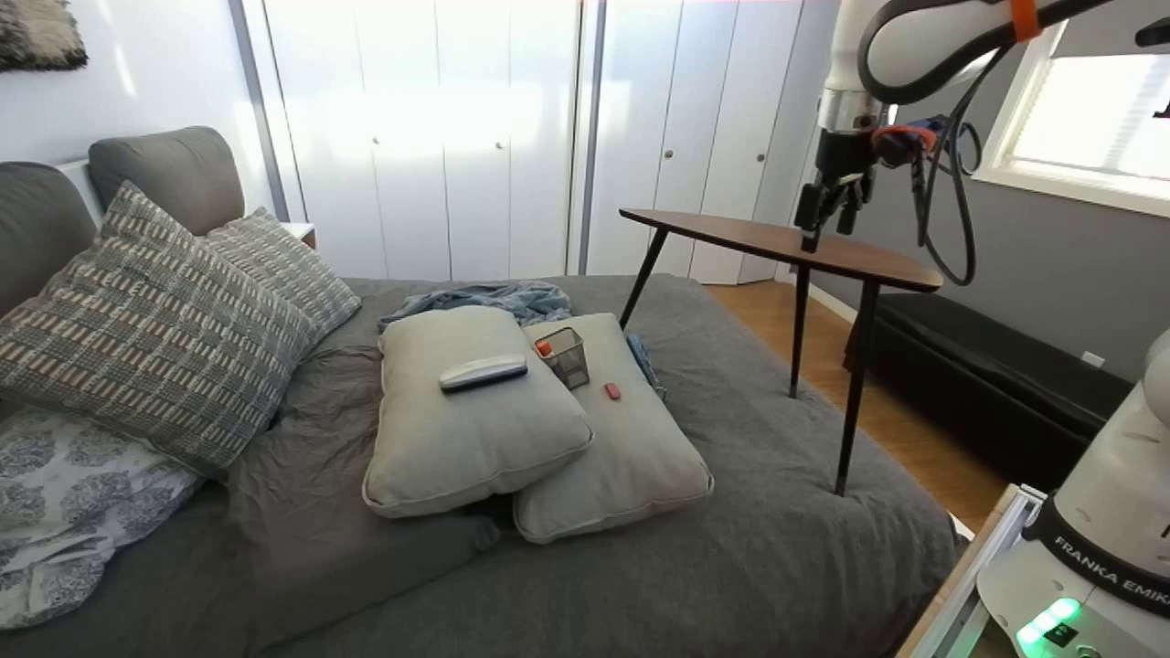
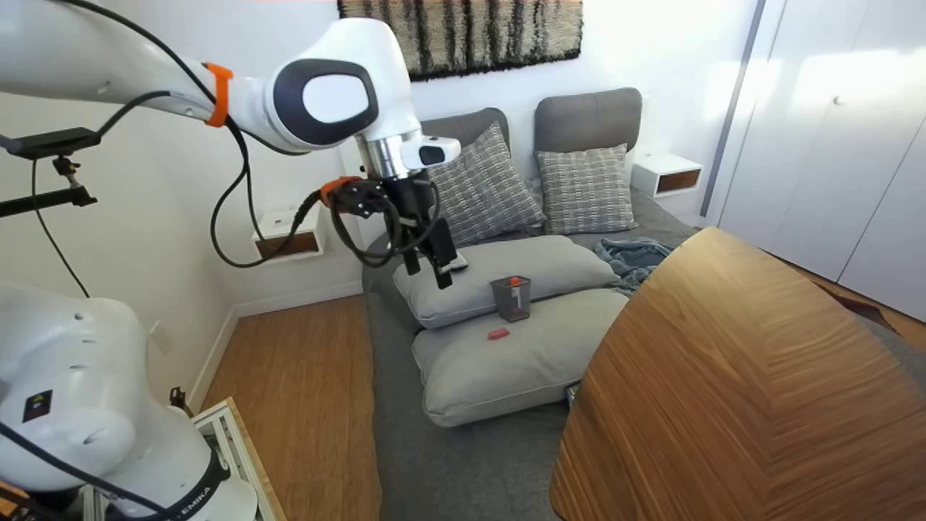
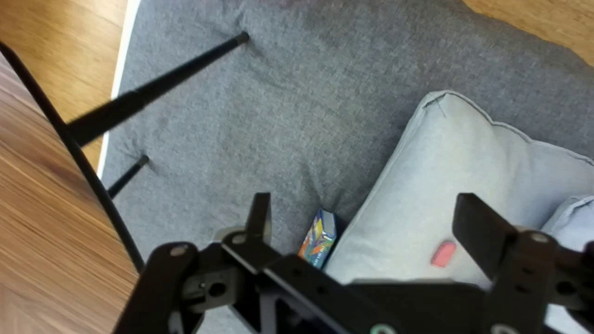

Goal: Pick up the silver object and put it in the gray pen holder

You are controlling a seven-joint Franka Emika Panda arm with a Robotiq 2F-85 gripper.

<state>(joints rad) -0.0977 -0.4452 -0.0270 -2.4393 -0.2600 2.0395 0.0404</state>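
Note:
The silver object (image 1: 483,373), a slim elongated bar with a light top and dark side, lies on the upper light pillow. In an exterior view, part of the silver object (image 2: 457,262) shows behind my gripper. The gray pen holder (image 1: 569,361), a mesh cup, stands on the lower pillow beside the upper one, slightly tilted; it also shows in an exterior view (image 2: 513,304). It holds an orange-topped item. My gripper (image 3: 364,199) is open and empty, high above the bed; it shows in both exterior views (image 1: 828,228) (image 2: 428,273). The wrist view shows neither the silver object nor the holder.
A small red block (image 1: 611,391) lies on the lower pillow (image 1: 631,457). A wooden table (image 2: 752,376) with dark legs stands on the bed, near the gripper. A colourful box (image 3: 320,236) lies beside the pillow. A blue cloth (image 1: 530,297) lies behind the pillows.

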